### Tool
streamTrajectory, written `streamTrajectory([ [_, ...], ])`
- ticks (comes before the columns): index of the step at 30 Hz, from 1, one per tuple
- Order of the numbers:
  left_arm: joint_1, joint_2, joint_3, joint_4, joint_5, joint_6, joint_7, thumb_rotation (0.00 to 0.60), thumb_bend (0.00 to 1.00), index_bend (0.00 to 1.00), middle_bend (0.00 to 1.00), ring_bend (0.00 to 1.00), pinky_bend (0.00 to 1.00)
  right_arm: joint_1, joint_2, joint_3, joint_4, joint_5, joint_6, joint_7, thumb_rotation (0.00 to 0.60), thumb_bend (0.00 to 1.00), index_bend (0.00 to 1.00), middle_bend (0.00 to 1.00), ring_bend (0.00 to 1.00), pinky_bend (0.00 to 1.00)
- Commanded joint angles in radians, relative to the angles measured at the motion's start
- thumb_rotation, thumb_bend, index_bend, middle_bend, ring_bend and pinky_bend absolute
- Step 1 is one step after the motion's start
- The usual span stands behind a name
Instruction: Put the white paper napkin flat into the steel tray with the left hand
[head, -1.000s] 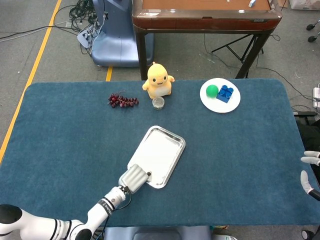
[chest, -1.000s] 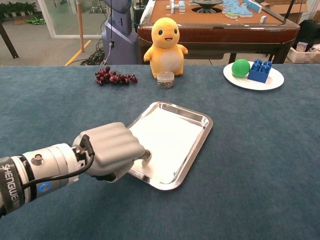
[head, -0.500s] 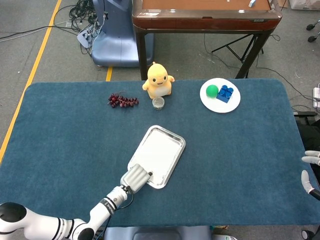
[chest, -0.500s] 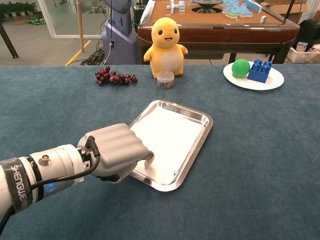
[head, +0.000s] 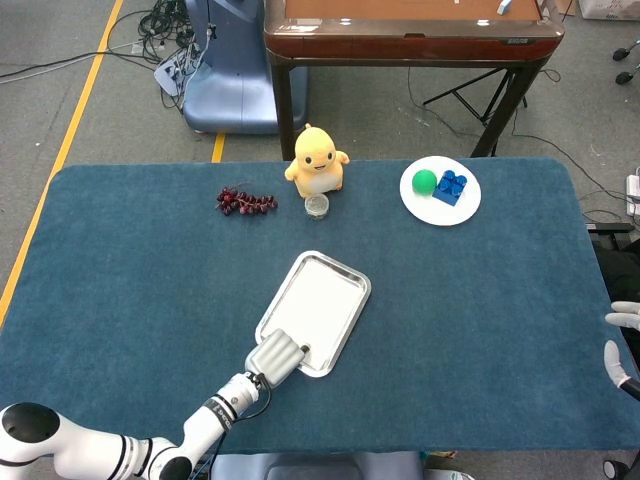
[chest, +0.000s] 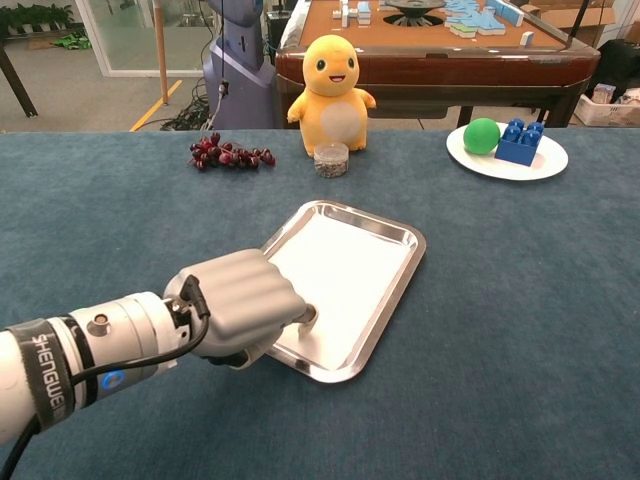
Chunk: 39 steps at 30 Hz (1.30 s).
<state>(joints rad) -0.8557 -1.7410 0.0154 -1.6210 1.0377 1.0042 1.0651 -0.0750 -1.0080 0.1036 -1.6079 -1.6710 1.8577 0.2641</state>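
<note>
The steel tray (head: 363, 288) (chest: 416, 248) lies at the table's middle, turned at an angle. The white paper napkin (head: 318, 300) (chest: 338, 268) lies flat inside it and covers most of its floor. My left hand (head: 276, 356) (chest: 240, 302) sits over the tray's near left corner, fingers curled down. Its thumb tip (chest: 305, 316) shows under them on the napkin's near edge, pinching it. That corner of the tray and napkin is hidden by the hand. My right hand (head: 620, 345) shows only at the right edge of the head view, off the table, fingers apart and holding nothing.
At the back of the table stand a yellow plush toy (chest: 331, 92), a small lidded jar (chest: 331, 160), a bunch of dark grapes (chest: 226, 154), and a white plate (chest: 506, 160) with a green ball and a blue block. A wooden table stands behind.
My left hand has crept a little to the right over the tray's near corner. The napkin stays flat in the tray. The right hand has not moved.
</note>
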Motion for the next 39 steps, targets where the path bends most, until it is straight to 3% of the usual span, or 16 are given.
streamTrajectory([
  [1,-0.002,-0.002,0.0,0.001,-0.002,0.003,0.002,0.6,0.8,0.29,1.0,1.0,1.0,0.0,0.0,0.001,0.001,0.0,0.001,0.001,0.6,0.44,0.41,0.37,0.22,0.2],
  [25,-0.016,-0.01,0.006,-0.014,0.005,0.033,0.017,0.6,0.8,0.28,1.0,1.0,1.0,-0.005,-0.003,-0.004,0.01,-0.023,0.022,0.024,0.6,0.44,0.41,0.37,0.22,0.2],
  [39,0.005,0.053,0.024,-0.083,0.031,0.088,0.03,0.6,0.79,0.29,1.0,1.0,1.0,-0.002,-0.021,-0.003,0.026,-0.049,0.044,0.014,0.6,0.44,0.42,0.37,0.22,0.2],
])
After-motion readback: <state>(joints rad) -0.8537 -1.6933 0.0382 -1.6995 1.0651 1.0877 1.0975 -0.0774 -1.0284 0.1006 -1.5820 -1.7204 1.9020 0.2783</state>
